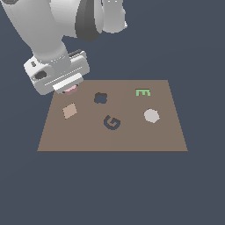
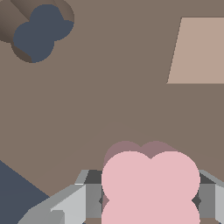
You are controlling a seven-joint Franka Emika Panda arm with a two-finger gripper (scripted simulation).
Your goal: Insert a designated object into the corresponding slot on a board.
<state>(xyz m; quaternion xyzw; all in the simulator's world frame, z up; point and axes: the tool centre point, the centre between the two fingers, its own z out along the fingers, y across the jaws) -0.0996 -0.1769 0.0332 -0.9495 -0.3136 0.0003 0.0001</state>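
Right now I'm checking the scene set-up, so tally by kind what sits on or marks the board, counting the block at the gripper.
Raised shape pieces: 4 (pink block, tan diamond tile, grey octagon, green E)
Dark cutouts: 2 (clover slot, G mark)
Total: 6, on the brown board

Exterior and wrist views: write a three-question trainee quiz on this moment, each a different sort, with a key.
1. True or false: the pink block already sits in the clover slot.
2. Multiple choice: in the exterior view, which thing lies nearest the end effector? A. green E shape B. tan diamond tile C. grey octagon
3. Fill in: the dark mark on the board just below the slot in the exterior view is shaped like the letter ___.

Key: 1 false; 2 B; 3 G.
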